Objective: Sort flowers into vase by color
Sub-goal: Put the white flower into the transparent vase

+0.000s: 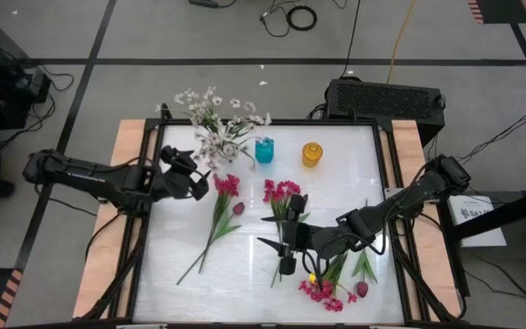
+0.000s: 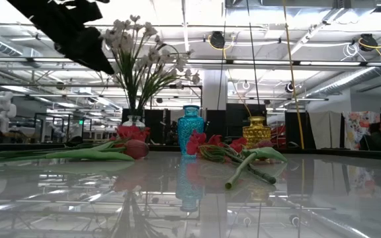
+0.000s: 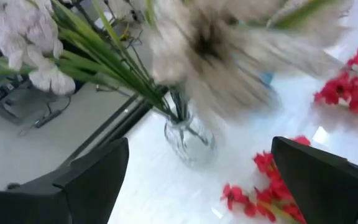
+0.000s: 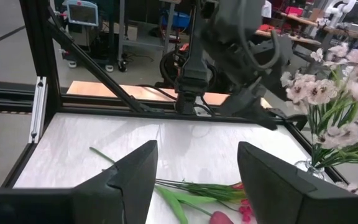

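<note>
A: What does the overhead add?
B: Loose magenta sprigs (image 1: 224,187) and maroon tulips (image 1: 362,289) across mid-frame and lower right.
A: And the white flowers (image 1: 213,123)?
B: Upper left, bunched in the clear vase (image 3: 189,142).
A: Grippers?
B: Left gripper (image 1: 199,174) spread wide, empty, beside them; right gripper (image 1: 281,245) parted, empty.

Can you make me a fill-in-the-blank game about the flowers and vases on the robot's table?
1. The white flowers stand in the ____ glass vase.
2. The vase between the clear one and the gold vase is ____ in colour.
3. The pink flowers lie flat on the ____.
4. The left gripper has its fingers ____ and holds nothing.

Missing words: clear; blue; table; open
</note>
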`<state>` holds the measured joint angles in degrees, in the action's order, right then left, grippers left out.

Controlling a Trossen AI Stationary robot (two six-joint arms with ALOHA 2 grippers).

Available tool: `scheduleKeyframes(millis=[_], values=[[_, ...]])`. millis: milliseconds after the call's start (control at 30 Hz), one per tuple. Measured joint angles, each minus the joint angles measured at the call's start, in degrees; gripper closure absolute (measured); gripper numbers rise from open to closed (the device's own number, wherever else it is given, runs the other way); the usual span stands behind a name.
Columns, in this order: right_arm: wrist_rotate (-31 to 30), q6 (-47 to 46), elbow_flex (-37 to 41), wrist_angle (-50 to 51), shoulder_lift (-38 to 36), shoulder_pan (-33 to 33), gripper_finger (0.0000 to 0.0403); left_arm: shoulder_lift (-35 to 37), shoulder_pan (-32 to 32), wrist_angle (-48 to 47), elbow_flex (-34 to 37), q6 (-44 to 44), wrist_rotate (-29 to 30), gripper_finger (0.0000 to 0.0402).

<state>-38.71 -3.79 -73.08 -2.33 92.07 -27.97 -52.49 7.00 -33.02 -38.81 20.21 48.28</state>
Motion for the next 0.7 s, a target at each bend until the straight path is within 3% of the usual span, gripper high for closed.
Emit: scheduleKeyframes(millis=[267,500,600,700], values=[[0.0,0.0,0.0,0.5,0.0,0.0,0.0188,0.9,8.1,-7.2,0.0,11.7,0.5,0.0002],[0.0,0.0,0.0,1.2,0.0,-0.2,0.0188,0.9,18.2,-7.9,0.0,21.0,0.7,0.0002],[0.0,0.1,0.0,2.3,0.0,-0.2,0.0188,0.0,24.1,-7.8,0.0,27.3,5.2,0.0002],[0.0,0.1,0.0,4.2,0.0,-0.3,0.0188,-2.0,30.3,-4.6,1.3,33.5,13.7,0.0002]])
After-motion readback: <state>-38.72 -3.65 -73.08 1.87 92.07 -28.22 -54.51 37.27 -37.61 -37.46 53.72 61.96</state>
